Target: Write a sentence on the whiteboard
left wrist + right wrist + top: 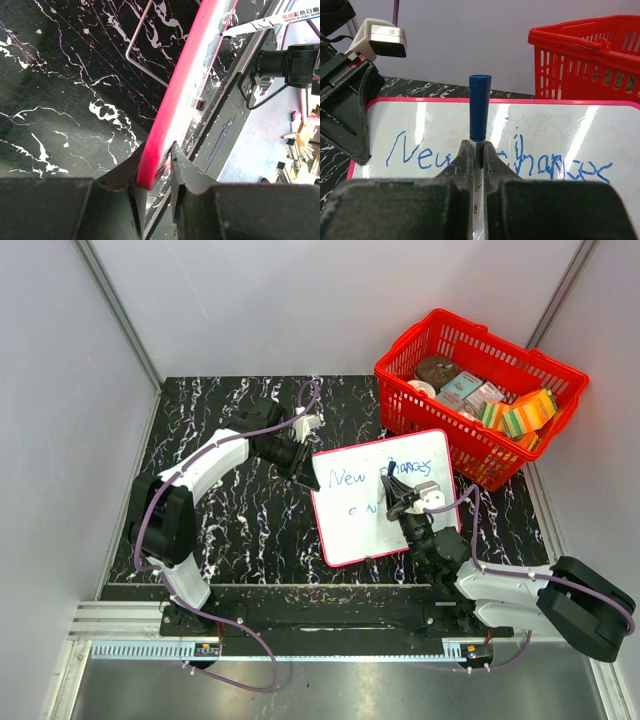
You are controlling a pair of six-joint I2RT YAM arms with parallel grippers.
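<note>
The whiteboard (350, 530), white with a thin red rim, lies tilted in the middle of the table. My left gripper (303, 462) is shut on its upper left corner; the left wrist view has the red rim (185, 85) pinched between the jaws (157, 150). The sentence (348, 478) so reads "New chances" in blue (420, 155), with "on" below it. My right gripper (402, 502) is shut on a white marker (480, 100) with a blue end, over the board's middle. The marker (265, 22) points its narrow end at the board's face; the tip is hidden in the right wrist view.
A red basket (510, 343) of small packets stands at the back right, touching the board's far right corner; it also fills the right wrist view's upper right (585, 55). A thin wire stand (145, 50) shows under the board. Grey walls close the table in.
</note>
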